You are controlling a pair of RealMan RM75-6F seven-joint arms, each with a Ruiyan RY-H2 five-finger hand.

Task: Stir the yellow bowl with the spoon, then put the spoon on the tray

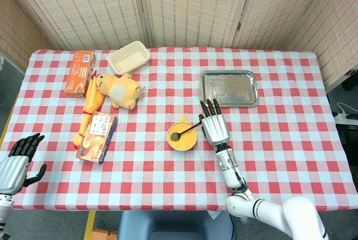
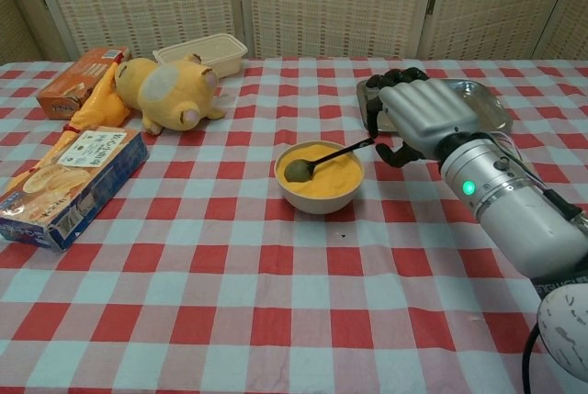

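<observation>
The yellow bowl stands near the middle of the checked table. A dark spoon has its scoop inside the bowl and its handle slanting up to the right. My right hand pinches the handle end between thumb and a finger, just right of the bowl. The silver tray lies beyond that hand, with nothing on it. My left hand hangs off the table's near left corner, fingers apart, holding nothing.
A yellow plush toy, a long rubber chicken, a blue snack box, an orange box and a beige container fill the left half.
</observation>
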